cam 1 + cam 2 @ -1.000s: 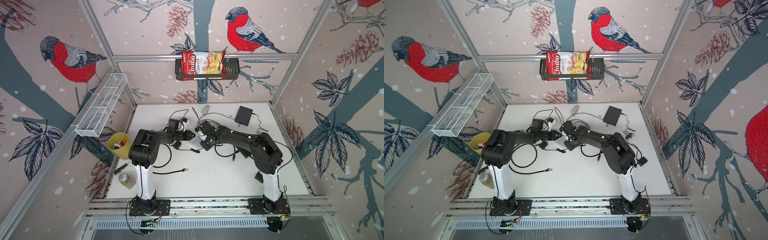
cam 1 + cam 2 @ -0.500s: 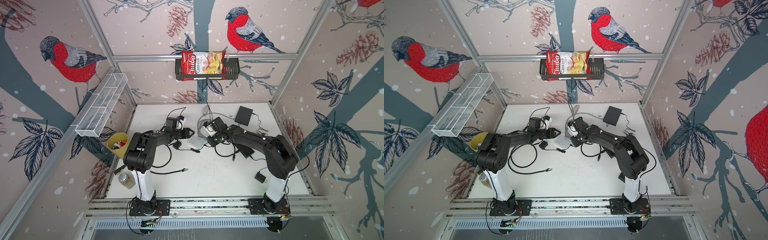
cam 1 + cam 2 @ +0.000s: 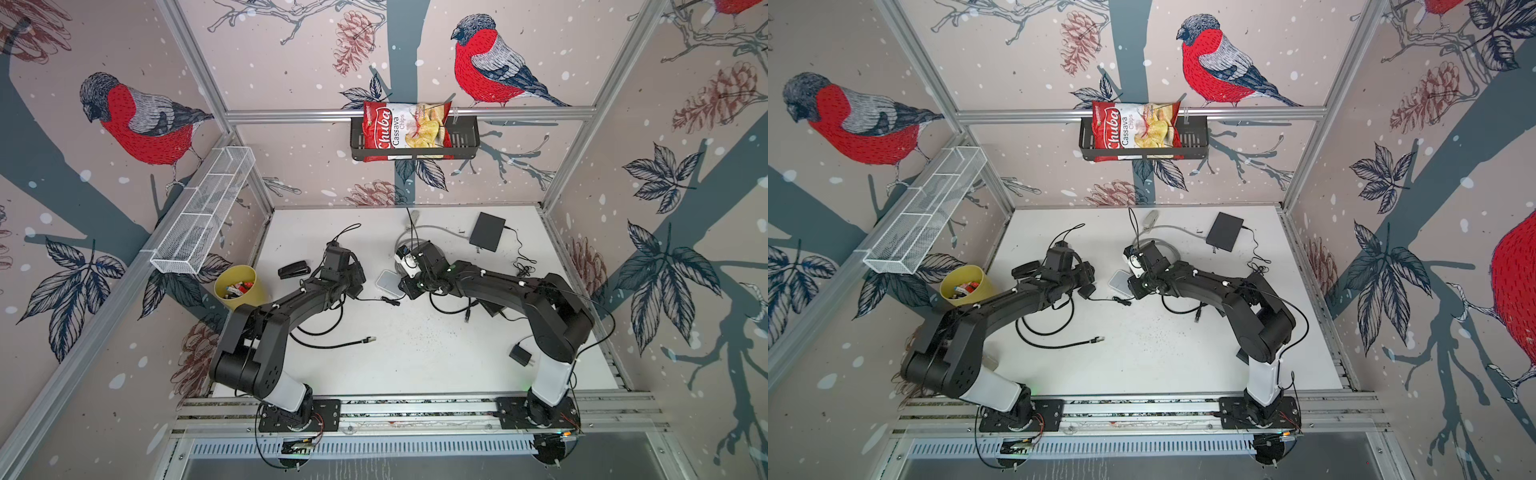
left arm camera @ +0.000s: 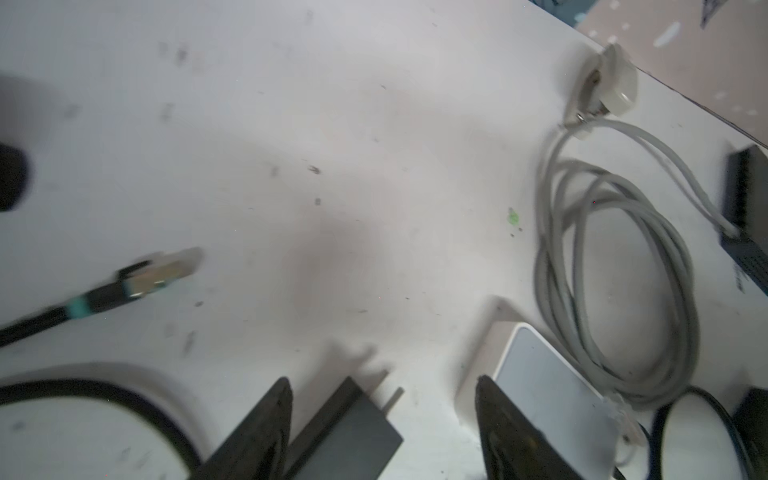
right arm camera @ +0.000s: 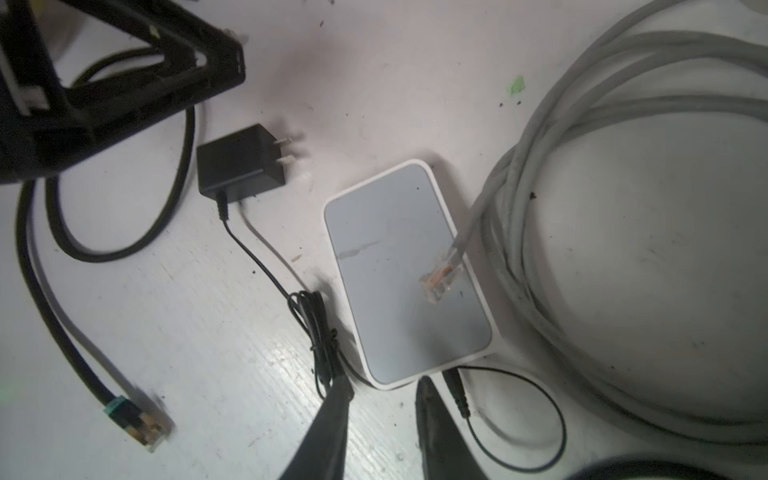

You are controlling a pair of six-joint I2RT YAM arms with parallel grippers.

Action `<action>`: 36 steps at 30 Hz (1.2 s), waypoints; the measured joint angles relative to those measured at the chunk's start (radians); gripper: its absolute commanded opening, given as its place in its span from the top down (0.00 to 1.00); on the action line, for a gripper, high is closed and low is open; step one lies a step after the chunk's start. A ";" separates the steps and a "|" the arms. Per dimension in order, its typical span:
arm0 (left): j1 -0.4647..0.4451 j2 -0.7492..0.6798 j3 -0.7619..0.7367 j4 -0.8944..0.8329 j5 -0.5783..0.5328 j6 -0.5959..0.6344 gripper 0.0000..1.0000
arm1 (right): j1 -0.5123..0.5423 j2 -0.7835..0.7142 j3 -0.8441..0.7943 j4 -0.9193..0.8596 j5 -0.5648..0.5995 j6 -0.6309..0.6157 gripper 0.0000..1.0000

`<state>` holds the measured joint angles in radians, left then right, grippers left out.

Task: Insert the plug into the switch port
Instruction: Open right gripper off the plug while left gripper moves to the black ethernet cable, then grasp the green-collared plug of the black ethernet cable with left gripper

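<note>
The switch (image 5: 403, 270), a flat white box with a grey top, lies on the table between both arms in both top views (image 3: 387, 281) (image 3: 1119, 280). A black barrel plug (image 5: 454, 384) on a thin black cable meets the switch's short edge; the port itself is hidden. My right gripper (image 5: 384, 386) hovers just off that edge, jaws slightly apart with nothing between them. My left gripper (image 4: 382, 384) stands open wide beside the switch (image 4: 544, 382). The black power adapter (image 4: 353, 432) lies on the table under the left gripper's gap, not gripped.
A coiled grey network cable (image 5: 582, 208) lies beside the switch, its clear connector (image 5: 440, 278) resting on the switch's top. A black network cable with a teal boot (image 4: 141, 278) crosses the front. A black box (image 3: 487, 231), stapler (image 3: 294, 271) and yellow cup (image 3: 239, 286) stand around.
Both grippers have drawn back from the switch, left arm leftward and right arm upward. The left jaws have opened wide and the right jaws have parted a little.
</note>
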<state>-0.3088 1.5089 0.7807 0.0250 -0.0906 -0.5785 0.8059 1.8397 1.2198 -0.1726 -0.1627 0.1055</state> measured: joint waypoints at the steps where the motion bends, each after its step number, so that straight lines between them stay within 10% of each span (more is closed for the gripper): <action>1: -0.001 -0.016 -0.007 -0.024 -0.034 -0.006 0.29 | 0.001 -0.003 -0.004 0.008 0.000 0.003 0.70; 6: -0.031 -0.075 -0.025 -0.172 -0.124 -0.048 0.47 | 0.000 -0.003 -0.013 0.020 0.016 0.007 0.70; 21: -0.442 -0.255 -0.080 -0.552 -0.073 -0.085 0.45 | -0.114 -0.080 -0.116 0.060 0.019 0.020 0.70; 36: -0.512 -0.199 -0.163 -0.595 -0.048 -0.122 0.44 | -0.174 -0.119 -0.168 0.066 -0.004 0.021 0.70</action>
<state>-0.8211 1.3098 0.6178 -0.5697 -0.1390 -0.7010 0.6319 1.7210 1.0515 -0.1062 -0.1665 0.1261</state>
